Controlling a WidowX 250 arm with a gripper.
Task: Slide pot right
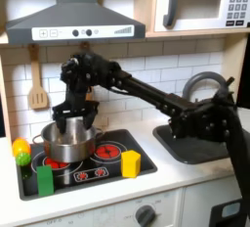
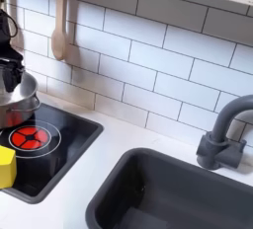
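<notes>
Yellow block [image 1: 131, 163] stands right of your pot [image 1: 68, 143]; end effector [image 1: 74, 125] not gripping, so sliding could topple it.

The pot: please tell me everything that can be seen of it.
The pot is round, wide and shiny silver, seemingly steel. It stands upright on the black stove top, at the first exterior view's left, over the left burner. The gripper reaches down at its rim; it is open, not gripping. In the second exterior view the pot shows at the left edge.
</notes>
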